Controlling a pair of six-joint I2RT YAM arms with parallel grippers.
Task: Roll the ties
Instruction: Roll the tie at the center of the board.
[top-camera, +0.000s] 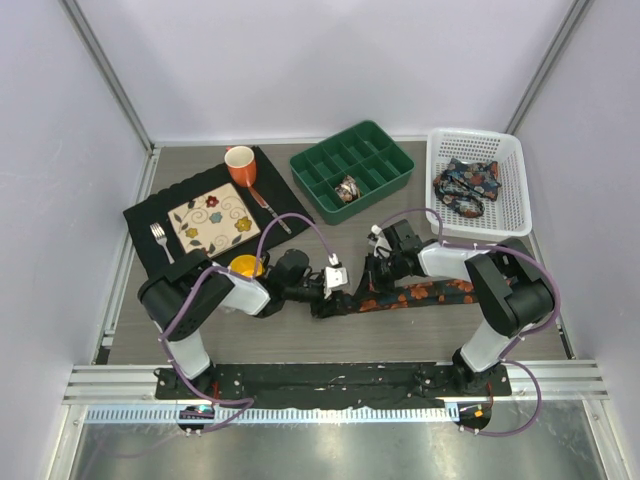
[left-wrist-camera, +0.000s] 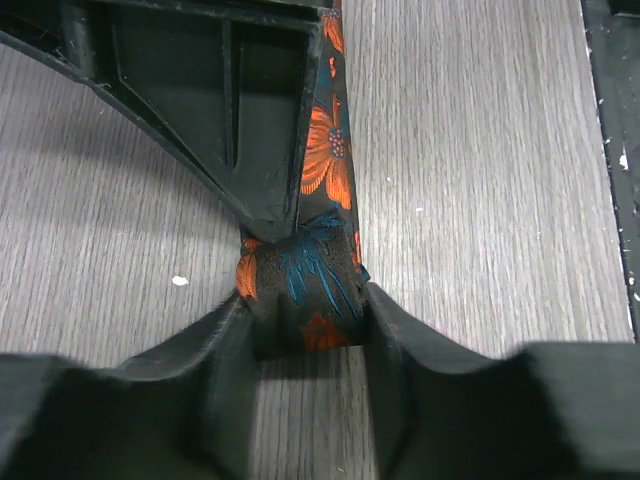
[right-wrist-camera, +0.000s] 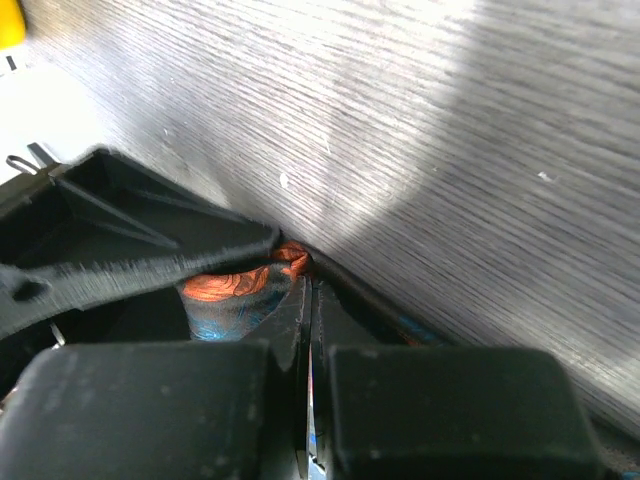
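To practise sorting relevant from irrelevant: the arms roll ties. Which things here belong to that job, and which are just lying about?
Job: tie on the table, rolled end in the left gripper, right gripper pinching it; bundled ties in white basket; rolled tie in green tray.
Lying about: black placemat, patterned plate, fork, orange mug, yellow object.

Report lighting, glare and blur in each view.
Top external: even light, soft shadows, the tie sharp. Left wrist: the tie crisp, the left fingers dark and slightly soft near the lens. Right wrist: glare washes out the table at upper left, shadow darkens its right, the right fingers blurred.
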